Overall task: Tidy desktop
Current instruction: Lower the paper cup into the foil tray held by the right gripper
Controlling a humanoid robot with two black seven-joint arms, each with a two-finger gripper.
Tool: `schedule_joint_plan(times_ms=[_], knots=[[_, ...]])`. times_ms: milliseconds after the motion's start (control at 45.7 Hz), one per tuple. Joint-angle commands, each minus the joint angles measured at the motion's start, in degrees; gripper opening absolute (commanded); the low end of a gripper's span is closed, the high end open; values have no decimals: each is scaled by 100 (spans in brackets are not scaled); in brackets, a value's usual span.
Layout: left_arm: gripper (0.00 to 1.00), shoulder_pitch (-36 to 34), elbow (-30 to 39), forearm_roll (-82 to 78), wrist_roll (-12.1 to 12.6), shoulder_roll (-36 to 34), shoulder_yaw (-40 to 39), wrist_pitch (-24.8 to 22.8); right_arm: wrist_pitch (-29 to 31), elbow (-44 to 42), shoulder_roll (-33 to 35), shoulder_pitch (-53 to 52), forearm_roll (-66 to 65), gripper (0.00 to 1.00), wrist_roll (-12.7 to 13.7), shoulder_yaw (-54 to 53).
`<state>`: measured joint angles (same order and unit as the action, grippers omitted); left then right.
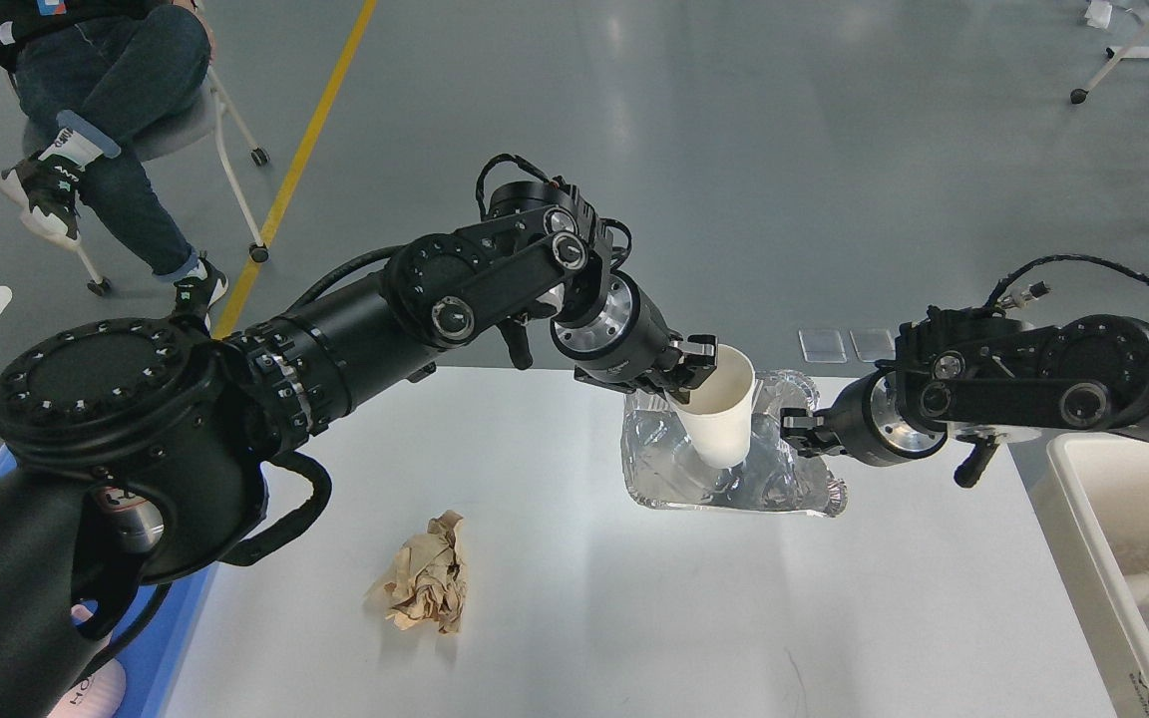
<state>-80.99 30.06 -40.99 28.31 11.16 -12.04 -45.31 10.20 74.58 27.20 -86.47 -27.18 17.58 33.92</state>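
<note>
While left hand (691, 371) grips paper cup (717, 421) over foil tray (734, 479) | right hand (802, 431) pinches tray rim above desk (574, 598) | risk: tilted cup tips, thin foil buckles.

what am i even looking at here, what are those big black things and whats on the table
The view comes from the robot's own head, looking forward and down. The big black things are its two arms, each ending in a two-finger gripper.

The left gripper is shut on the rim of a white paper cup, holding it tilted over a shiny foil tray. The right gripper grips that tray's right edge.

Both are above the desktop, a wide white table. A crumpled ball of brown paper lies on it. A pale bin stands at the table's right end, and a person sits on a chair in the far left background.
</note>
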Motion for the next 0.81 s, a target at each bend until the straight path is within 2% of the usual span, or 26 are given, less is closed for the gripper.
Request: schedule_joint_plan(times_ms=[0,44,153,241,263,788], knots=[[42,13,9,3,-10,0,0,172,8,30,13,-2,2,0,0,0],[45,13,9,3,-19,0,0,172,8,56,30,-11,2,0,0,9],[64,13,9,21,-19,-8,-9,207,8,83,48,-20,2,0,0,9],[95,4,9,38,-19,-8,-18,233,8,92,57,-20,2,0,0,9],[97,4,9,38,-19,-8,-35,233,8,92,66,-20,2,0,0,9],[97,-136,-53,548,-1,-166,-71,752,17,162,198,-20,-7,0,0,44]])
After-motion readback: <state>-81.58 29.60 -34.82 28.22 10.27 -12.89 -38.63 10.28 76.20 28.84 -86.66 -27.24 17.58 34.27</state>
